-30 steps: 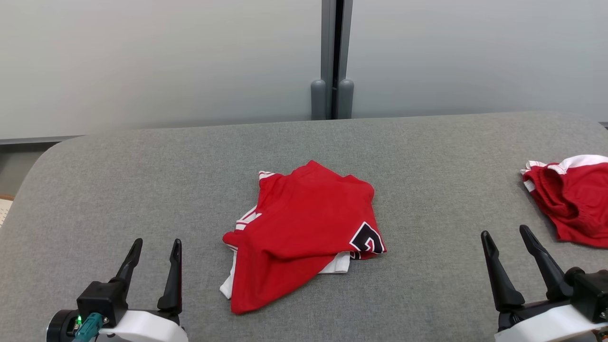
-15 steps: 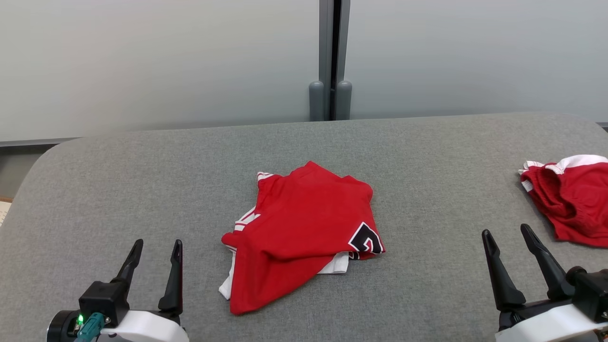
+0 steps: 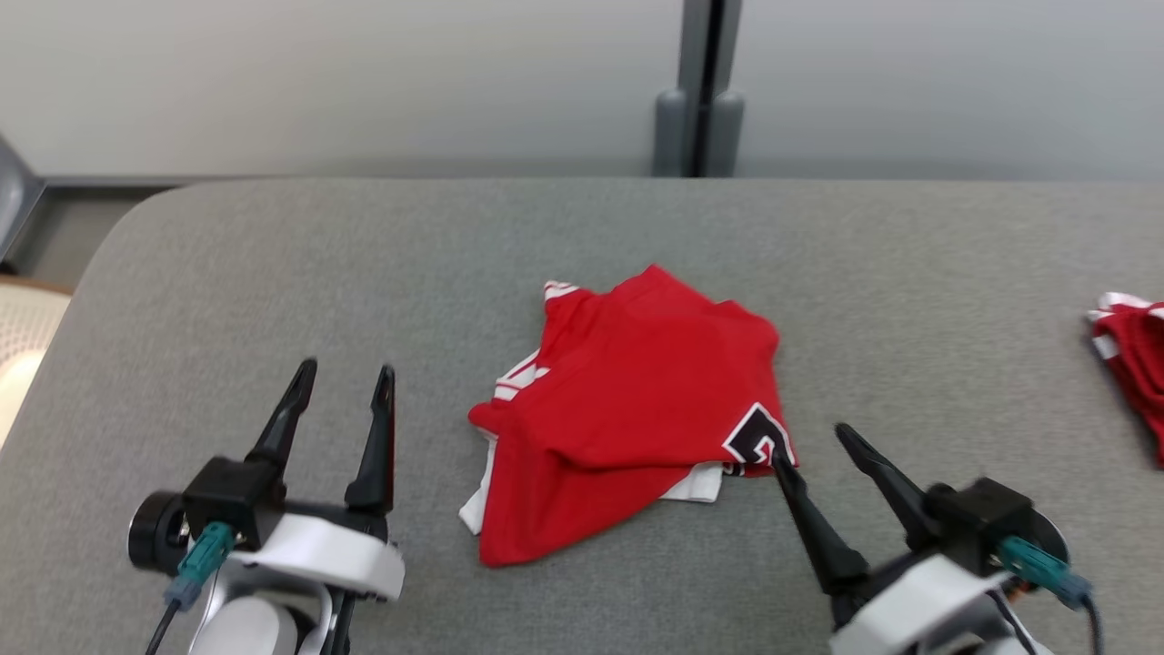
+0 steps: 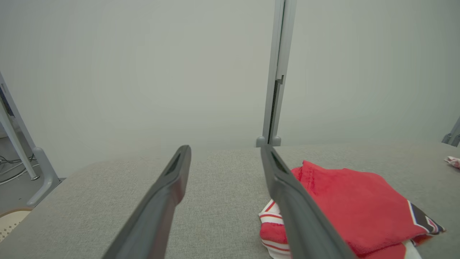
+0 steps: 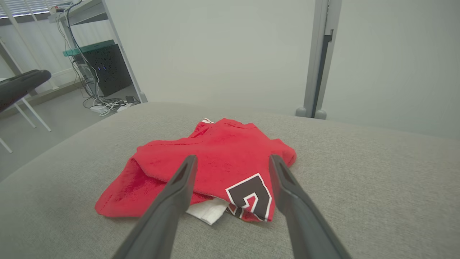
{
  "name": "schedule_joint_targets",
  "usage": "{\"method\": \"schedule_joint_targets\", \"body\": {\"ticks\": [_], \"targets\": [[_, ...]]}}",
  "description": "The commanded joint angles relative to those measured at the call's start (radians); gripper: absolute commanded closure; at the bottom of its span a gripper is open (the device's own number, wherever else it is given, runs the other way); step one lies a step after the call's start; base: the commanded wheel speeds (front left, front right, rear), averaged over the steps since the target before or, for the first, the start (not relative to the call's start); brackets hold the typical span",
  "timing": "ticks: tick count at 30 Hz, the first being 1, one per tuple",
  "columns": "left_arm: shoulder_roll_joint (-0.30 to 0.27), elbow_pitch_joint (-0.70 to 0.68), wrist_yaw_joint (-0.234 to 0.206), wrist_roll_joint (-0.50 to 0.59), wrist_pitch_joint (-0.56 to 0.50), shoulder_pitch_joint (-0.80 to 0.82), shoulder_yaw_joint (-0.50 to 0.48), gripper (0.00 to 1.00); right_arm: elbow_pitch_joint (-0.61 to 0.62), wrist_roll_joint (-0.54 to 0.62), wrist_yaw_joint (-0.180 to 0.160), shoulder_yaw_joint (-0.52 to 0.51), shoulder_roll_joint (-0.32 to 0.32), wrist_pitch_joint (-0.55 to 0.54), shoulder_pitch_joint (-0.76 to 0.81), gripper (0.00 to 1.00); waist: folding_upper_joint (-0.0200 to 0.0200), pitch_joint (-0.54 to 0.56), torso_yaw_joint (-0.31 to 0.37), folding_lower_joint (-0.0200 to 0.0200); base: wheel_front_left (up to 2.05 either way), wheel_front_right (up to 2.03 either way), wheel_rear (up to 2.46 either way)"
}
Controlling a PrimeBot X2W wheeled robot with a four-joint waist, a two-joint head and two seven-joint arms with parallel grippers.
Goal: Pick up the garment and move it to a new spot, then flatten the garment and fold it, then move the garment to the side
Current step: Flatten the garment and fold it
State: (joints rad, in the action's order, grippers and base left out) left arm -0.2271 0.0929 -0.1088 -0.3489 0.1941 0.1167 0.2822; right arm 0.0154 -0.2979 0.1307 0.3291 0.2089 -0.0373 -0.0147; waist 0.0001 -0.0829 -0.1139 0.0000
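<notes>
The head camera has dipped and swung, so the whole scene sits differently. Measured against the shirt (image 3: 627,409), though, the right end effector (image 3: 807,439) has plainly come in. A second ago it hung well off to the shirt's side; now its inner fingertip is at the corner with the black number patch. The left end effector (image 3: 348,366) has also edged nearer. I judge that the pickup is starting, with nothing lifted yet.

Both end effectors are spread wide and grasp nothing. The shirt lies crumpled on the table (image 3: 364,255), just ahead of the right end effector, whose fingers straddle the patch corner in its wrist view (image 5: 232,157); I cannot tell whether they touch it. From the left end effector the shirt is ahead and to its right, apart from it.
</notes>
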Motion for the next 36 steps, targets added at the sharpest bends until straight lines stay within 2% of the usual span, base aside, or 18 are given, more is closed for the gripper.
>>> {"method": "schedule_joint_targets", "body": {"ticks": [1, 8, 14, 15, 17, 24, 32, 36], "targets": [[0.011, 0.004, 0.01, 0.009, 0.011, 0.05, 0.008, 0.0, -0.028, -0.008, 0.0, 0.042, 0.011, 0.001, -0.054, 0.0, -0.0001, -0.084, -0.074, 0.0, 0.0, 0.0, 0.0], [0.051, 0.04, 0.027, 0.017, 0.043, 0.144, 0.028, 0.0, -0.143, -0.019, 0.0, 0.209, 0.031, 0.002, -0.218, 0.0, -0.0001, -0.174, -0.15, 0.0, 0.0, 0.0, 0.0], [0.083, 0.082, 0.036, 0.02, 0.063, 0.186, 0.032, 0.0, -0.287, -0.036, 0.0, 0.357, 0.056, -0.015, -0.359, 0.0, -0.0001, -0.21, -0.175, 0.0, 0.0, 0.0, 0.0], [0.087, 0.087, 0.039, 0.02, 0.064, 0.19, 0.03, 0.0, -0.303, -0.043, 0.0, 0.369, 0.055, -0.006, -0.376, 0.21, -0.0001, -0.213, -0.175, 0.0, 0.0, 0.0, 0.0], [0.09, 0.094, 0.042, 0.022, 0.067, 0.191, 0.026, 0.0, -0.332, -0.056, 0.0, 0.372, 0.055, 0.016, -0.401, 1.0, -0.0001, -0.218, -0.169, 0.0, 0.0, 0.0, 0.0], [0.08, 0.091, 0.033, 0.034, 0.07, 0.186, -0.004, 0.0, -0.334, -0.101, 0.0, 0.275, 0.04, 0.155, -0.402, 1.0, -0.0001, -0.222, -0.114, 0.0, 0.0, 0.0, 0.0], [0.063, 0.077, 0.029, 0.042, 0.07, 0.163, -0.025, 0.0, -0.286, -0.12, 0.0, 0.0, 0.007, 0.247, -0.266, 1.0, -0.0001, -0.214, -0.033, 0.0, 0.0, 0.0, 0.0], [0.058, 0.071, 0.027, 0.045, 0.069, 0.155, -0.029, 0.0, -0.283, -0.146, 0.0, -0.154, -0.035, 0.269, -0.168, 1.0, -0.0001, -0.212, -0.006, 0.0, 0.0, 0.0, 0.0]]}}
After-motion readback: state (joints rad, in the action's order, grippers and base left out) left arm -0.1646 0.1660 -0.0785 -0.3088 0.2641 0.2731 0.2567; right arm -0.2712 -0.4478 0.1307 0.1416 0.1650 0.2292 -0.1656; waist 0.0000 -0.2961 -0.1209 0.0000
